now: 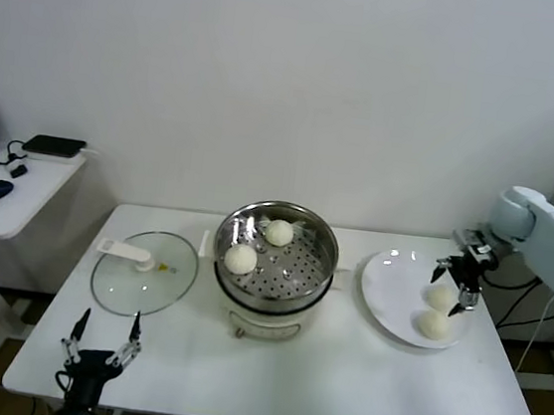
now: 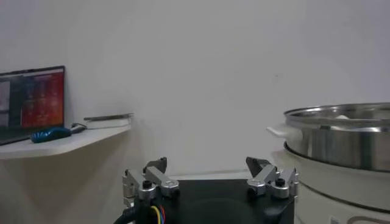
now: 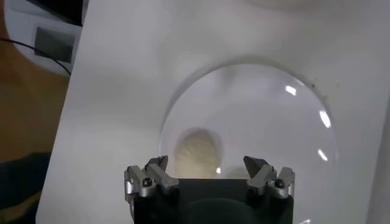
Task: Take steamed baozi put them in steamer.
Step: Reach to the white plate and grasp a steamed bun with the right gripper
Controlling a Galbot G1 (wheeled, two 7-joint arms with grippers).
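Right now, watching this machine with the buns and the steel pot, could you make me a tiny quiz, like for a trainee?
1. How many baozi lie in the steamer, and how many on the white plate?
2. True or false: the glass lid sits on the steamer.
3. Which claw hangs over the plate: A) the left claw, B) the right claw?

Key
1. Two in the steamer, one toward the back and one at its left; two on the plate.
2. False: it lies flat on the table, left of the steamer.
3. B, open above the buns.
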